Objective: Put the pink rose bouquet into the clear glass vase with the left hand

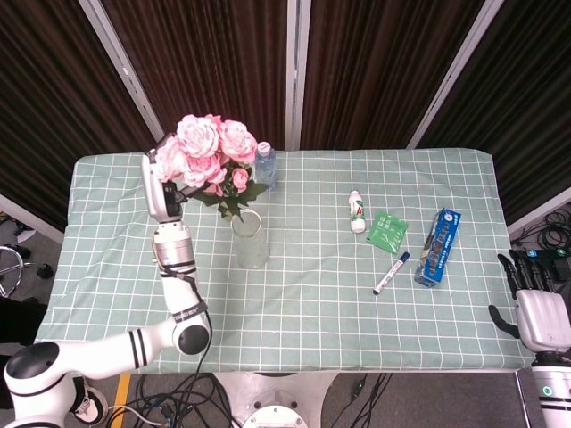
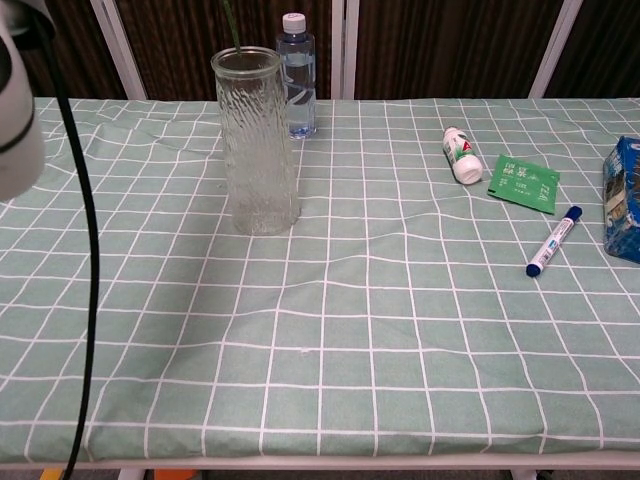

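Observation:
The pink rose bouquet is up in the air, its green leaves and stems hanging just above the rim of the clear glass vase. My left hand grips the bouquet from the left, at the stems. In the chest view, a thin stem shows right over the ribbed vase, which stands upright and empty. The left hand itself is cut off there; only part of the white arm shows. My right hand hangs off the table's right edge with its fingers apart and nothing in it.
A water bottle stands just behind the vase. To the right lie a small white bottle, a green packet, a blue marker and a blue box. A black cable hangs at the left.

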{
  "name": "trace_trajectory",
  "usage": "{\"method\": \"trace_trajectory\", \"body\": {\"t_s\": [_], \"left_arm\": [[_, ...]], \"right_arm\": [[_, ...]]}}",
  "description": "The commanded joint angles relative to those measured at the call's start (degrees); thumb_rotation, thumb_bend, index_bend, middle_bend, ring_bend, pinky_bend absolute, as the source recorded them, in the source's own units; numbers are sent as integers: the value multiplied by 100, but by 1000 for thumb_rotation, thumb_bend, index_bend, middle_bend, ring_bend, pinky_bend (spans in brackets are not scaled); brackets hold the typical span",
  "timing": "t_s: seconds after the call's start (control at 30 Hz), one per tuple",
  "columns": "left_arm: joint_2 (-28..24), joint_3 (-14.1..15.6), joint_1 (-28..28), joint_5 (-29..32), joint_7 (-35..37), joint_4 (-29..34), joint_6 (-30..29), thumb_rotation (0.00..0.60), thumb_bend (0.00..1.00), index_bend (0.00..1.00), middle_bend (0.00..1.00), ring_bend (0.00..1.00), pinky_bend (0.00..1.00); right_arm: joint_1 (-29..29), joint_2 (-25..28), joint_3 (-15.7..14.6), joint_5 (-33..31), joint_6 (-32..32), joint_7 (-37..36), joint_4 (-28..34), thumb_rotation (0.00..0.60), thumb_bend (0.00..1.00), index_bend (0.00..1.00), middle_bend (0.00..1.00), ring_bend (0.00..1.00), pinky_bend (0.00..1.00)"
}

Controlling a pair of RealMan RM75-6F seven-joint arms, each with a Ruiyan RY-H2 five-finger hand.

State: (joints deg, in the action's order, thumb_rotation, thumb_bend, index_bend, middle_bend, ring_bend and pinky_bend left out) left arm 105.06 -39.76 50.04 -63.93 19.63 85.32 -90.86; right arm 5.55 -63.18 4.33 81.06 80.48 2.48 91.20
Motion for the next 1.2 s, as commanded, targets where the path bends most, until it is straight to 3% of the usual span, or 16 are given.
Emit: {"method": "trace_trajectory", "body": {"t_s": [0.03,0.3,0.47,0.5,0.6,0.63,0.7,0.8,0.9,1.2], "left_arm": [[190,198,-30,-60,59,-248,1,600,171,571,594,573,727],[513,586,-198,119,217,-715,397,600,174,560,580,540,710],[574,832,-305,-174,519,-931,502,600,169,509,532,479,657],[572,895,-330,-240,577,-953,527,600,161,477,503,454,633],[487,1086,-405,-424,792,-951,720,600,112,207,280,319,505],[459,1118,-430,-526,920,-966,729,600,83,77,146,236,425],[443,1114,-462,-613,1052,-982,714,600,47,2,27,127,303],[418,1061,-505,-707,1075,-956,622,600,17,0,0,19,146],[335,985,-580,-729,1015,-801,545,600,6,0,0,0,56],[-206,847,-1035,-911,859,-276,148,600,0,0,0,0,37]], "right_arm": [[-1,-8,1,-9,-11,-34,-23,600,222,0,0,0,0],[21,-35,-7,-11,-68,-70,-53,600,222,0,0,0,0],[27,-41,0,-80,-128,-97,-78,600,222,0,0,0,0],[28,-40,1,-84,-133,-98,-78,600,222,0,0,0,0],[27,-40,1,-89,-133,-90,-73,600,221,0,0,0,0],[27,-40,1,-88,-132,-84,-68,600,222,0,0,0,0],[29,-38,5,-90,-131,-79,-58,600,222,0,0,0,0],[34,-28,14,-101,-134,-74,-40,600,222,0,0,0,0],[34,-17,20,-102,-128,-72,-25,600,222,0,0,0,0],[27,-20,22,-81,-93,-63,-4,600,222,0,0,0,0]]}}
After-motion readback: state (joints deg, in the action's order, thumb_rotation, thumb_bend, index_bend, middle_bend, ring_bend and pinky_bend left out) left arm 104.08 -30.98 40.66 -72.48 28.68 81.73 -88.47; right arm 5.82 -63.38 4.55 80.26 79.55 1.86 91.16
